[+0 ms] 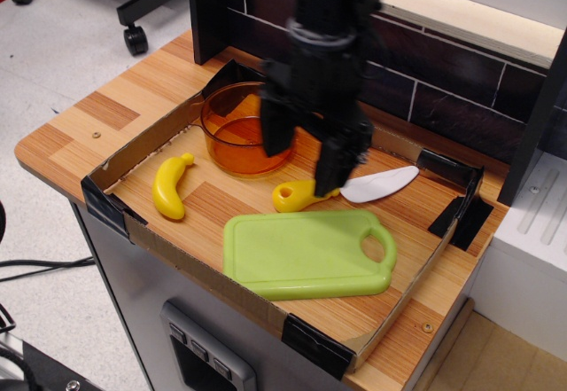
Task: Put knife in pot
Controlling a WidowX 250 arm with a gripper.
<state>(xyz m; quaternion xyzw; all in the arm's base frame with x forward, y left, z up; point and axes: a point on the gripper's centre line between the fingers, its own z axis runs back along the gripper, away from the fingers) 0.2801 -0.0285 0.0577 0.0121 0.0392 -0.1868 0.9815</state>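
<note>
The knife lies on the wooden tray floor with its yellow handle to the left and its white-grey blade pointing right. The orange pot stands just behind and left of it, empty as far as I can see. My black gripper hangs open above the knife, one finger over the pot's right rim and the other just above the knife's neck. It holds nothing.
A yellow toy banana lies at the tray's left. A green cutting board lies in front of the knife. Low cardboard walls ring the tray. A dark brick-pattern backsplash stands behind.
</note>
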